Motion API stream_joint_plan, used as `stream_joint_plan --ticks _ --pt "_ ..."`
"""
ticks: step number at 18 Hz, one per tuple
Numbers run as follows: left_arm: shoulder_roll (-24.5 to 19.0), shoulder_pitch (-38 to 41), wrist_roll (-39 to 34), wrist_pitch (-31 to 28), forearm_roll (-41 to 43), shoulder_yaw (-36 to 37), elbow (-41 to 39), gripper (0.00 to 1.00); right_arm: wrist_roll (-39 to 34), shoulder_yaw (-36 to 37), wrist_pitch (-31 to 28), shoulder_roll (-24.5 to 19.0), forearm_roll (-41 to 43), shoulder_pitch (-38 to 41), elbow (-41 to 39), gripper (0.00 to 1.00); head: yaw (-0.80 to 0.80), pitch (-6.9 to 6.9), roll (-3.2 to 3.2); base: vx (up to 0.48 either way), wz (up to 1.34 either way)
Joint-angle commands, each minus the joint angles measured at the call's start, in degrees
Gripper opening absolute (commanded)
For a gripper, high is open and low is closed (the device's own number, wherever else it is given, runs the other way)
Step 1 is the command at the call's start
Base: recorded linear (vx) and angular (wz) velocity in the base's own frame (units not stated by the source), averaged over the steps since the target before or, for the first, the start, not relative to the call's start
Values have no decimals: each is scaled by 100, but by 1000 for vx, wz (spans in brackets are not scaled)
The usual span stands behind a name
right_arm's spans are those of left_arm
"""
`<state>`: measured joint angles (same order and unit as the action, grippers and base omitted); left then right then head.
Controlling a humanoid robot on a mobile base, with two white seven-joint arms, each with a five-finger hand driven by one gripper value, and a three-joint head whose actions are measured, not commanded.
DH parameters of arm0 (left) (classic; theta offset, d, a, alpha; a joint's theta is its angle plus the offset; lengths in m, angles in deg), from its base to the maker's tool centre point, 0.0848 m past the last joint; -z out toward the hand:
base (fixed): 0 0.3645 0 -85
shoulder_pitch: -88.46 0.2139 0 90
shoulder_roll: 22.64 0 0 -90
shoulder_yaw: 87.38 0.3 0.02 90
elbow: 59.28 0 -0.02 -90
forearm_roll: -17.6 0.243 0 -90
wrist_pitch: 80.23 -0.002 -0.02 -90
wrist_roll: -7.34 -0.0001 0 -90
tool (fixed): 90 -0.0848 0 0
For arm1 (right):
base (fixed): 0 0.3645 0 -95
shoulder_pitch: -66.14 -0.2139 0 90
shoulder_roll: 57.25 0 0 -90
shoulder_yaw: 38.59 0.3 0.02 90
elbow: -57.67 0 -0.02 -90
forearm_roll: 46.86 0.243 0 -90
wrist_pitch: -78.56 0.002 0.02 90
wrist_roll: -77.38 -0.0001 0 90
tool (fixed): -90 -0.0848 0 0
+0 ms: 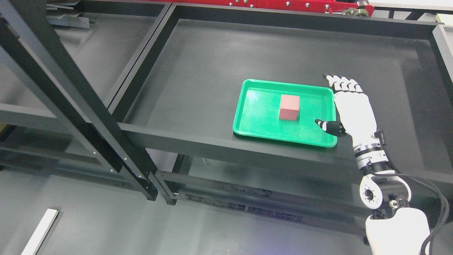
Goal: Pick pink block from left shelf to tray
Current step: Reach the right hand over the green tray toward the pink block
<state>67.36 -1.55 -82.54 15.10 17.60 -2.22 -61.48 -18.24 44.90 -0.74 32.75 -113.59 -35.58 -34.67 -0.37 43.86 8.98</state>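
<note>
— Where does your pink block (289, 107) sit?

— You see it resting inside the green tray (258, 120), near the tray's middle, on the dark shelf (198, 74).

— And your right hand (350, 109)?

— You have it just beside the tray's right rim, fingers (341, 83) stretched out and holding nothing, its dark-tipped thumb (327, 125) reaching over the tray's edge. It stands apart from the block.

— Anything else you can make out?

— A white strip (39, 230) on the floor at your lower left.
</note>
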Motion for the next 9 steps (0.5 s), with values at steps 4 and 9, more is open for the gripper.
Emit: stream_joint_plan --ticks 4,9 --pt "-100 -61 -3 3 9 0 0 100 -53 -931 142 100 -498 -147 498 99 0 0 0 217 0" --pt "-100 -61 -3 3 9 0 0 100 -80 -1002 318 100 -507 -94 709 99 0 0 0 146 4"
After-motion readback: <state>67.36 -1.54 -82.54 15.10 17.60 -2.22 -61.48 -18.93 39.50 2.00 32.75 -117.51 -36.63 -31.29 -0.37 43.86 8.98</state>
